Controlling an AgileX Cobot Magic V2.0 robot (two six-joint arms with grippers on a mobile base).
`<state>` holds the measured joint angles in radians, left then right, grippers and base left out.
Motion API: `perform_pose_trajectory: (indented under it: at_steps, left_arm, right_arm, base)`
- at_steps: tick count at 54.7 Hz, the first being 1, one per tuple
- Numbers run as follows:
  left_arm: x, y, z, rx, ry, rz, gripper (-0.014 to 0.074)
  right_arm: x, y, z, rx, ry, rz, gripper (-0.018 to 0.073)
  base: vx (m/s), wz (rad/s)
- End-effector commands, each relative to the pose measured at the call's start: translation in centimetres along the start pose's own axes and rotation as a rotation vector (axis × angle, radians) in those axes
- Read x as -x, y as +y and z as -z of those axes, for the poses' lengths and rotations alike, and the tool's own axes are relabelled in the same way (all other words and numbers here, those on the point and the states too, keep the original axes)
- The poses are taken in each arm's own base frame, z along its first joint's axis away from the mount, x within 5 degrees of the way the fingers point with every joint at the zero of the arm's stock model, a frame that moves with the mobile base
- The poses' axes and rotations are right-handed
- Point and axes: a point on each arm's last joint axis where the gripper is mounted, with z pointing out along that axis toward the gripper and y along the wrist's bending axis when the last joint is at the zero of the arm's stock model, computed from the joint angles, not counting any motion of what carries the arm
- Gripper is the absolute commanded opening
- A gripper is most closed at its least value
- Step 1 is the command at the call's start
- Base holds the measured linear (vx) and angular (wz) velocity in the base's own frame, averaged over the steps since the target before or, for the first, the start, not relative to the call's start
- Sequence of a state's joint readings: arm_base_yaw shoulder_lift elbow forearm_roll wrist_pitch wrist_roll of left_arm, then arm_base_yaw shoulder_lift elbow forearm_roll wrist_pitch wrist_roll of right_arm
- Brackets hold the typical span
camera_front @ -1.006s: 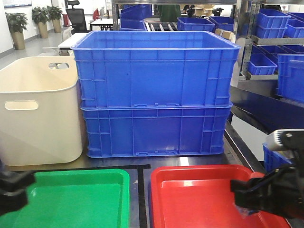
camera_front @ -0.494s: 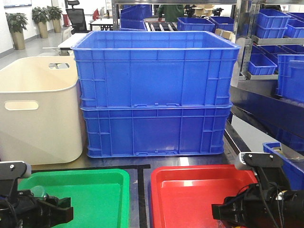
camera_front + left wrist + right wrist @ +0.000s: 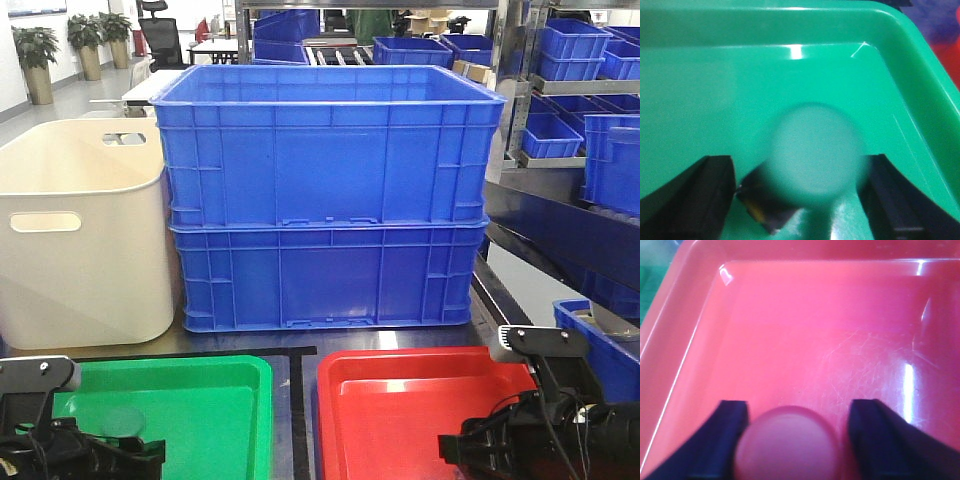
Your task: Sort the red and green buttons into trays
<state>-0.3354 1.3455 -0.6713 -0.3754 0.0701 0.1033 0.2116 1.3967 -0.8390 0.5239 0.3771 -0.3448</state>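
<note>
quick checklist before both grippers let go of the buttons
1. Green button over the green tray: ok.
2. Red button over the red tray: ok.
3. Left gripper fingers flank the button: ok; actual pad contact: cannot tell, blurred.
4. Right gripper firmly closed on the cap: cannot tell.
5. Buttons resting on the tray floors: cannot tell.
6. Tray floor ahead of each gripper bare: ok.

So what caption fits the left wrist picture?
Green button between the left claw's fingers, above the green tray.
</note>
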Motion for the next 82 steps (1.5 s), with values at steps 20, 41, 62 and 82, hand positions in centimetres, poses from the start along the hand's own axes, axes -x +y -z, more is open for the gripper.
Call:
perform_pose_trajectory:
  at_steps: [20, 41, 62, 82]
  left_arm:
    - [4.6, -1.3, 7.9, -0.083, -0.386, 0.023, 0.0598]
    - [3.2, -1.8, 21.3, -0.208, -0.684, -0.058, 0.0536]
    - [2.4, -1.6, 22.7, -0.194, -0.694, -0.124, 0.0533]
    - [2.4, -1.6, 22.7, -0.193, -0.694, -0.125, 0.0533]
  right_arm:
    - [3.2, 1.5, 8.0, 0.014, -0.351, 0.04, 0.0593]
    - [0.4, 3.9, 18.9, 0.108, -0.539, 0.141, 0.0593]
    - [0.5, 3.9, 20.5, 0.094, -0.65, 0.139, 0.0592]
    - [0.5, 3.9, 20.5, 0.094, -0.65, 0.139, 0.0592]
  base:
    - [0.0, 0.0]
    - [0.0, 0.0]
    - [0.0, 0.0]
    - [0.0, 0.0]
